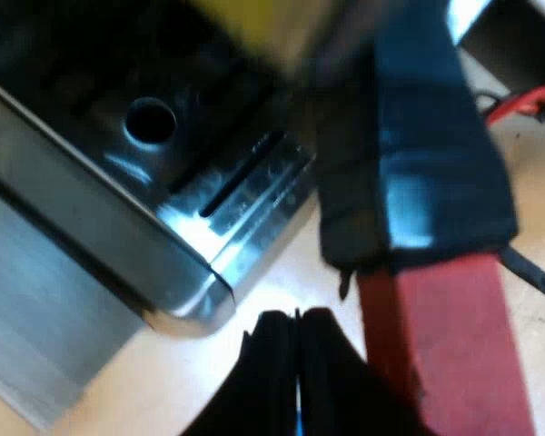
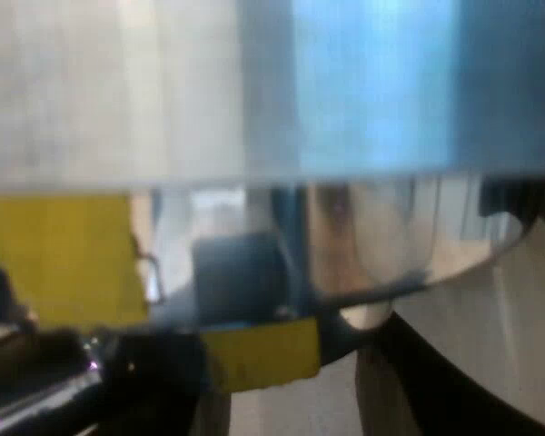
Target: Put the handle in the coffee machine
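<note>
Pale tan tabletop (image 1: 163, 372) under bright light

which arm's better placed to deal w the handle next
Left, probably. The left gripper, fingers shut, sits right beside the handle near its red end, by the espresso machine. The right arm is pressed close to shiny metal, with no clear line to the handle.

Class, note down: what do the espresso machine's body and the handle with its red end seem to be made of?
Espresso machine: probably polished metal, silver-grey with bright glare on its rounded edge.
Handle: likely glossy dark plastic, given soft highlights.
Red end: matte, perhaps rubber or plastic.
</note>
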Available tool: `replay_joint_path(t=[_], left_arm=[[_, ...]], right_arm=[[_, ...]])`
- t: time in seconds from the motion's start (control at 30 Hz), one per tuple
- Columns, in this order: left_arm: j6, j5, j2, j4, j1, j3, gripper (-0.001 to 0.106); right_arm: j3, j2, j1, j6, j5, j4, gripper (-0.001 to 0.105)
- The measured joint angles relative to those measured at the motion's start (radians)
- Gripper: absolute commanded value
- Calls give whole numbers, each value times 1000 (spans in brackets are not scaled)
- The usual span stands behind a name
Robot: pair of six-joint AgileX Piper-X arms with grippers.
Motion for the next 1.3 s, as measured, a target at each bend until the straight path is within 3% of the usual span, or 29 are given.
replay_joint_path(t=[0.17, 0.27, 0.43, 0.7, 0.73, 0.87, 0.97, 1.13, 1.3], left_arm=[[-58, 1, -24, -30, -2, 13, 1], [-82, -2, -33, -28, -45, 20, 1], [-94, -35, -33, -47, -100, 20, 1], [-107, -36, -33, -47, -105, 20, 1], [-117, -31, -41, -47, -105, 20, 1], [-128, -30, -62, -47, -105, 20, 1], [-142, -30, -80, -47, -106, 20, 1], [-180, -30, -84, -51, -106, 20, 1], [-203, -30, -84, -51, -106, 20, 1]], right_arm=[[0, 0, 6, 0, 9, 0, 36], [0, 0, 16, 0, 59, -5, 36], [2, 0, 22, -10, 97, 0, 36], [18, -48, 22, -4, 102, 103, 36], [56, -95, 22, 43, 84, 186, 36], [162, -270, 22, 117, 13, 381, 36], [212, -355, 33, 154, -26, 449, 36], [289, -471, 32, 161, -56, 520, 36], [368, -574, 32, 244, -152, 630, 36]])
